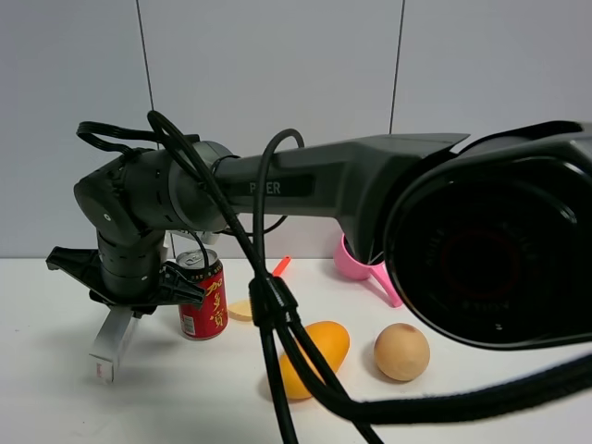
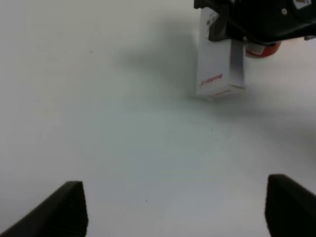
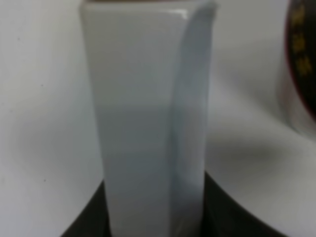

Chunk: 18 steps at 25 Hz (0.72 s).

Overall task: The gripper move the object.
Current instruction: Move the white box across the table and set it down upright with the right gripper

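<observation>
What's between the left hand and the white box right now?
Nothing but bare table. The left wrist view shows an unbroken stretch of it from the left hand to the white box, which the right hand grips.

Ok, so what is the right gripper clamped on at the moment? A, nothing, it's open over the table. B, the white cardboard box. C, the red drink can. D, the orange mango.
B: the right gripper is shut on the upper end of the white box, which hangs tilted below it, while the red can stands untouched next to it.
</observation>
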Motion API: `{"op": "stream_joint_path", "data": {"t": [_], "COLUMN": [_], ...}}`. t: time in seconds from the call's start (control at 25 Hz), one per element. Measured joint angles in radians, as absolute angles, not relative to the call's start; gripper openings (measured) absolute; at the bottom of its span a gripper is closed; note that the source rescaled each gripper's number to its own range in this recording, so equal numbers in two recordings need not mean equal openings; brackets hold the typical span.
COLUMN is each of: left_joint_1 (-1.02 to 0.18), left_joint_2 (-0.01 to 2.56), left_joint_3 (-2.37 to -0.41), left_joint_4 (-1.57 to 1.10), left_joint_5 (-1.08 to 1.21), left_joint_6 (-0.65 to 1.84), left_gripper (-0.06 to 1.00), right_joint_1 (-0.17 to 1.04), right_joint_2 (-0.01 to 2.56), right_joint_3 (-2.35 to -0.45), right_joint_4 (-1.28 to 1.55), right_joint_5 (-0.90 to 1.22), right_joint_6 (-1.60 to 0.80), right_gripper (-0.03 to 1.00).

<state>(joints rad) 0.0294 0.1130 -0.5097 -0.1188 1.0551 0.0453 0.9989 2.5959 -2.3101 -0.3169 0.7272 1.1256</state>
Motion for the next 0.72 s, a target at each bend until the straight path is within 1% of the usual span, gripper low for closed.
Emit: {"op": "stream_joint_path", "data": {"t": [0.24, 0.32, 0.44, 0.48, 0.56, 0.72], "left_joint_1": [0.029, 0.029, 0.029, 0.029, 0.029, 0.029], "left_joint_2": [0.113, 0.113, 0.113, 0.113, 0.113, 0.113], "left_joint_3": [-0.510, -0.510, -0.510, -0.510, -0.510, -0.510], "left_joint_4": [-0.119, -0.119, -0.119, -0.119, -0.119, -0.119], "left_joint_5": [1.055, 1.055, 1.055, 1.055, 1.055, 1.055], "left_joint_6": [0.045, 0.045, 0.045, 0.045, 0.045, 0.045], "left_gripper": [1.00, 1.00, 1.00, 1.00, 1.00, 1.00], "right_joint_1": [0.993, 0.992, 0.991, 0.991, 0.991, 0.991], "right_joint_2": [2.596, 2.596, 2.596, 2.596, 2.596, 2.596], "right_joint_3": [-2.310, -2.310, -2.310, -2.310, -2.310, -2.310], "right_joint_4": [-0.321, -0.321, -0.321, -0.321, -0.321, -0.321], "right_joint_5": [0.712, 0.712, 0.712, 0.712, 0.712, 0.712], "right_joint_6": [1.123, 1.122, 1.122, 1.122, 1.122, 1.122], "right_gripper": [0.01, 0.06, 0.21, 0.25, 0.28, 0.31]}}
